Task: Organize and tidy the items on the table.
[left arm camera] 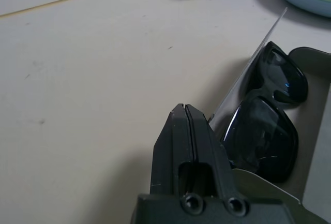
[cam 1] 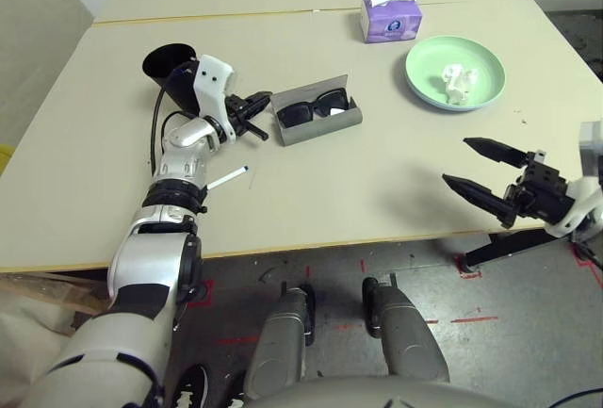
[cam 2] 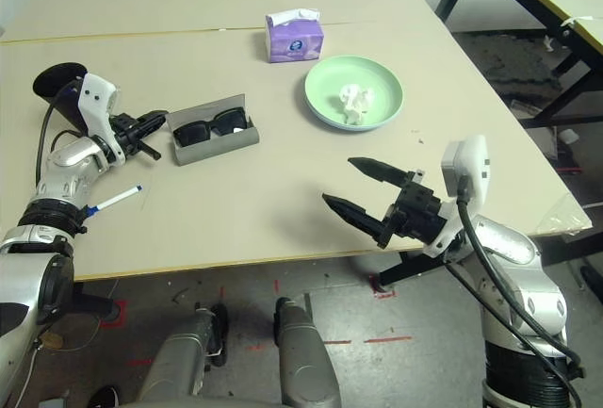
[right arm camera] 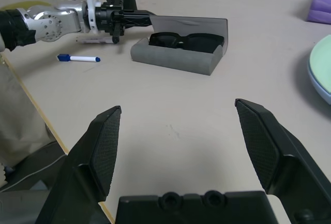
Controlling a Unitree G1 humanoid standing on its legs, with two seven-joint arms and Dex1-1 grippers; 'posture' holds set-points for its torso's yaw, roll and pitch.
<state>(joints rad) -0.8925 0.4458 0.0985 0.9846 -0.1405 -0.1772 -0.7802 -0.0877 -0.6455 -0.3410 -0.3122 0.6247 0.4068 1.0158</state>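
Wide-open and idle near the table's front edge, the right gripper point(cam 2: 356, 188) waits while the clenched, empty left gripper point(cam 1: 256, 106) noses the grey case's point(cam 1: 325, 129) raised lid, risking shoving case and sunglasses point(cam 1: 311, 107) askew.

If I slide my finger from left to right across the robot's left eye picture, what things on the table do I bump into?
Black cup → the shut left hand → grey glasses case with sunglasses inside → purple tissue box → green plate with crumpled tissue → the open right hand.
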